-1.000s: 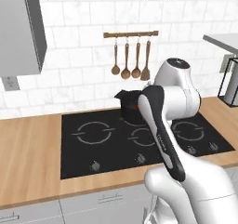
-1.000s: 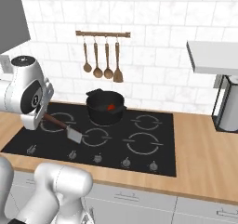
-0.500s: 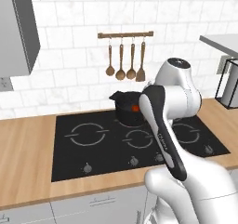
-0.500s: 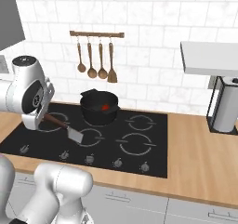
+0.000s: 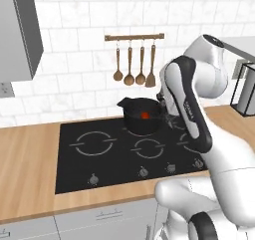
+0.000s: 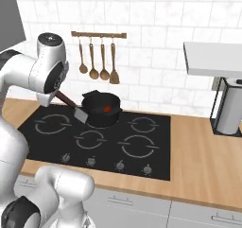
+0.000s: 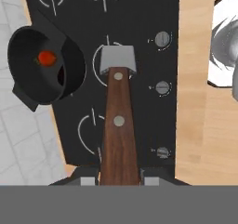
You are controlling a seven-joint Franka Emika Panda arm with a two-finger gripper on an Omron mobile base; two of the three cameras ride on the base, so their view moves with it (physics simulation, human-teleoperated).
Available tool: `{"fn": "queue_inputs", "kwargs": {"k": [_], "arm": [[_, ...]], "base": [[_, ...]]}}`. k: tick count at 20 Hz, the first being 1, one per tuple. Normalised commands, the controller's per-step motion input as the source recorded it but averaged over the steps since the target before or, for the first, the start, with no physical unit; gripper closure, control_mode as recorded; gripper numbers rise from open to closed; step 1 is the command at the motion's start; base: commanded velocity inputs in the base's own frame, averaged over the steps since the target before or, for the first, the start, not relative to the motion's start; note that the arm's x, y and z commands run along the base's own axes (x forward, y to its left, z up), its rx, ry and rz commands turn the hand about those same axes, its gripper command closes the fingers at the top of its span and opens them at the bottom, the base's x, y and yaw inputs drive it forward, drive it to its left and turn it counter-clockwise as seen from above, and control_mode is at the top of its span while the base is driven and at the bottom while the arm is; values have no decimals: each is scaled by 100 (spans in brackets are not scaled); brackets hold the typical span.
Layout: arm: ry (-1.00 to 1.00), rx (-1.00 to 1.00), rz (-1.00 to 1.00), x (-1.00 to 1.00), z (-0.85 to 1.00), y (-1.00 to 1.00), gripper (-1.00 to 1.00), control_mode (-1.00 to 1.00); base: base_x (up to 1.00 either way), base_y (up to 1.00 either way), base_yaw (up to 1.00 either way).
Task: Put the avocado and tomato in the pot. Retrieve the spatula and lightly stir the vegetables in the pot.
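— Hand view first: which way does the spatula (image 7: 119, 121) run?
— Its wooden handle leads straight away from the gripper (image 7: 119, 177), the silver blade at the far end over the black hob (image 7: 139, 28), beside the pot (image 7: 45, 67) and not in it.
— And the grip?
— The jaws are closed on the handle's near end.
— In the pot?
— The red tomato (image 7: 46, 57). In the right base view the blade sits just left of the pot (image 6: 101, 109), handle slanting up toward the arm.

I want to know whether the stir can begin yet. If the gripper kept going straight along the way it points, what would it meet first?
Probably the black cooktop, not the pot. The gripper, shut on the spatula, aims past the pot's side; the blade leads over a burner ring. Depth is unclear, so height above the glass is uncertain.
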Motion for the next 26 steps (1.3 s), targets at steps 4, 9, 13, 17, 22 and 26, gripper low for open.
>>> {"fn": "queue_inputs", "kwargs": {"k": [4, 9, 13, 17, 22, 26], "arm": [[4, 17, 0, 100, 29, -8, 100, -100], [8, 8, 0, 100, 4, 0, 100, -100], [1, 1, 0, 89, -1, -1, 100, -100], [0, 0, 0, 79, 0, -3, 100, -100], [0, 0, 0, 67, 0, -5, 100, -100], [0, 0, 0, 48, -15, 0, 100, -100]], "base": [[0, 0, 0], [0, 0, 0], [0, 0, 0], [0, 0, 0], [0, 0, 0], [0, 0, 0]]}}
